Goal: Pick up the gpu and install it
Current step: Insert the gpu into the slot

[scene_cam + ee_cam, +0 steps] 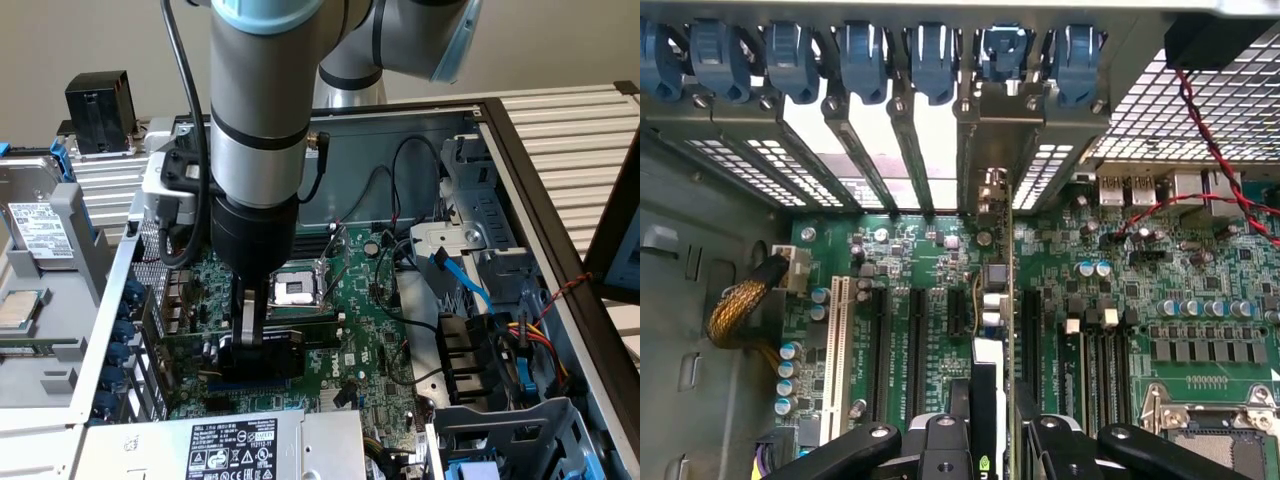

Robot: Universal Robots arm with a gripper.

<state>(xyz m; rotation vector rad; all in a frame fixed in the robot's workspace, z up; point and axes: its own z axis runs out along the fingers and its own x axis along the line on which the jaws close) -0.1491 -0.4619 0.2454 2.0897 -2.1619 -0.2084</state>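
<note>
The gpu (pixel 285 340) stands on edge over the expansion slots of the large green motherboard (pixel 365 330), inside an open computer case. Its black shroud faces the exterior view's front. My gripper (pixel 252 335) comes straight down on the card's top edge and is shut on it. In the wrist view the gpu (pixel 1007 290) appears edge-on as a thin line running along a black slot, with its silver bracket (pixel 995 140) at the rear slot opening. The gripper (pixel 998 435) straddles the card, one finger on each side. Whether the card is fully seated in the slot I cannot tell.
Blue slot latches (pixel 920 50) line the case's rear wall. A CPU socket (pixel 297 290) lies just behind the card, and a power supply (pixel 250 445) sits in front. The drive cage (pixel 480 230) and cables fill the exterior view's right. A red-black wire (pixel 1210 140) crosses nearby.
</note>
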